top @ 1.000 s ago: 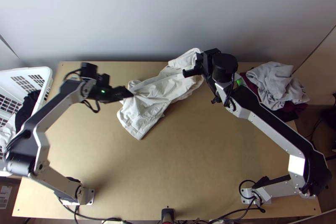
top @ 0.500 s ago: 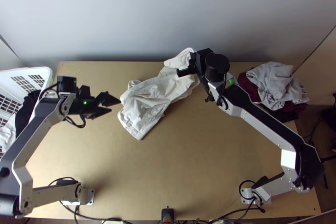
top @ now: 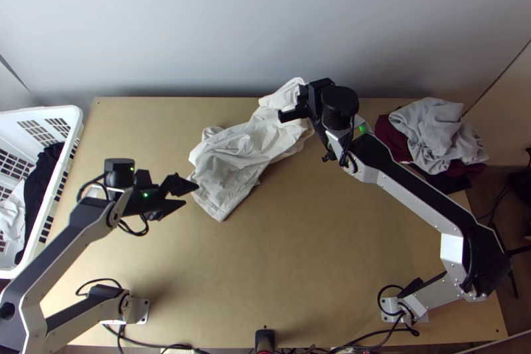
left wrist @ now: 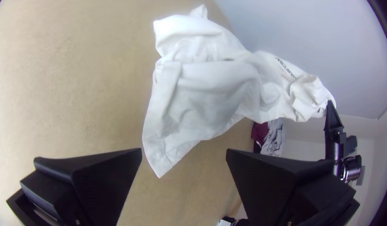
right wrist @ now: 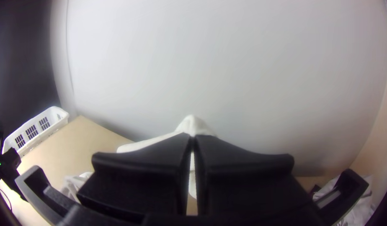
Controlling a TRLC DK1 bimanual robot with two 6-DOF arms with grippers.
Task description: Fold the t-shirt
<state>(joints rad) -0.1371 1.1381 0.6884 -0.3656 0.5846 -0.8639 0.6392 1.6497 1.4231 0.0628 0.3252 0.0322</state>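
t-shirt (top: 232, 155) lies crumpled on a slant across the far part of the table (top: 265, 274), its wider, flatter end toward the left gripper (top: 191, 195) and its narrower, bunched end up at the right gripper (top: 310, 103). the left pincer stands with its fingers (left wrist: 105, 171) spread well apart, just beside the shirt's wide end; in the left wrist view the cloth lies out past the fingertips, with a hemmed corner pointing back toward the gap and wood showing between them. the right pincer is pressed together, clamped on the bunched far end of the shirt near the wall (top: 265, 22); in the right wrist view white cloth peaks just beyond its meeting tips and hangs below them.
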